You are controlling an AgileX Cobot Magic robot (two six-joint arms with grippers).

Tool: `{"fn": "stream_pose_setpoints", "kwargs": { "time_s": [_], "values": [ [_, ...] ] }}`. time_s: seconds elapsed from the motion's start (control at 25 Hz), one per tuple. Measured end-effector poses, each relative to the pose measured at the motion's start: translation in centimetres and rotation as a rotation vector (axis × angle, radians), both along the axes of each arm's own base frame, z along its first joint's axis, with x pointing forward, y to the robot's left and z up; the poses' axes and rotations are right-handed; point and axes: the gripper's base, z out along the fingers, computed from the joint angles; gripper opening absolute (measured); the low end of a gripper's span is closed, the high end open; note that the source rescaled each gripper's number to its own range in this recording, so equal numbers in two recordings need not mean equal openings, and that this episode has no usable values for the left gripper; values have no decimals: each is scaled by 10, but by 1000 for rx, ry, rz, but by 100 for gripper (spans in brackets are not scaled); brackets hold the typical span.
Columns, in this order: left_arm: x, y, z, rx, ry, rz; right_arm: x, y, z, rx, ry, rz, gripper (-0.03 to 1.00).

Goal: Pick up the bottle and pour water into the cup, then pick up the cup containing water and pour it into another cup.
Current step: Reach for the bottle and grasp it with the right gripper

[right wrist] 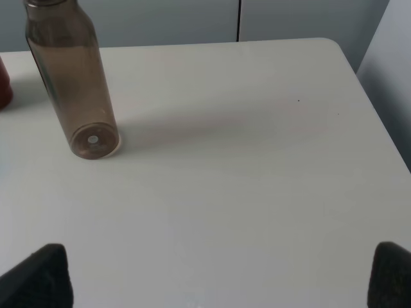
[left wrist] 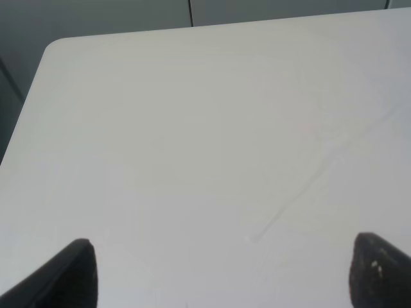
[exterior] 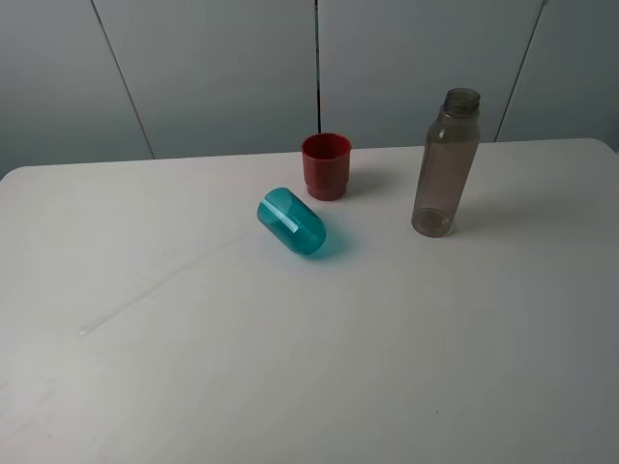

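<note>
Lying on side, teal cup (exterior: 292,221) nr upright red cup (exterior: 326,166), bottle (exterior: 445,169).

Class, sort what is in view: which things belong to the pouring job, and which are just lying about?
Job: bottle, upright; teal cup, on its side; red cup, upright.
Lying about: only the white table and a faint streak on it.

The bottle (exterior: 445,164) is translucent smoky grey-brown, the cup (exterior: 293,221) translucent teal-blue, the other cup (exterior: 326,166) opaque red. The desk (exterior: 387,367) is plain white, the wall (exterior: 213,77) pale grey.
</note>
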Motion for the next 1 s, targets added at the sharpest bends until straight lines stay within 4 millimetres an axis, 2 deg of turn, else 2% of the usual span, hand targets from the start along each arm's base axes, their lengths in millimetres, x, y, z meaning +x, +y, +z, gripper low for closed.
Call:
{"fn": "stream_pose_setpoints", "kwargs": {
  "time_s": [1.0],
  "values": [
    [0, 0, 0, 0, 0, 0, 0, 0, 0, 0, 0, 0, 99]
  ]
}}
